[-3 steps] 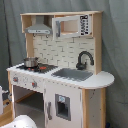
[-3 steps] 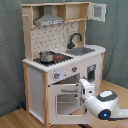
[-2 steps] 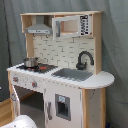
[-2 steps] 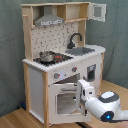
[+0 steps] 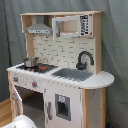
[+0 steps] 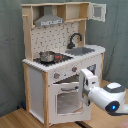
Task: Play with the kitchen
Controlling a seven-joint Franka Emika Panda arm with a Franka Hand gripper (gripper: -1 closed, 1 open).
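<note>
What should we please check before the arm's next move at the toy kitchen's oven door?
1. White oven door ajar, swung outward: ok.
2. Robot's white hand close to the door's right edge in the second exterior view: ok.
3. Hand's grip on the door: none.
4. Small silver pot upright on the hob: ok.
5. Grey sink and black curved faucet away from the arm: ok.
6. Upper cabinet door open, well above the arm: ok.
</note>
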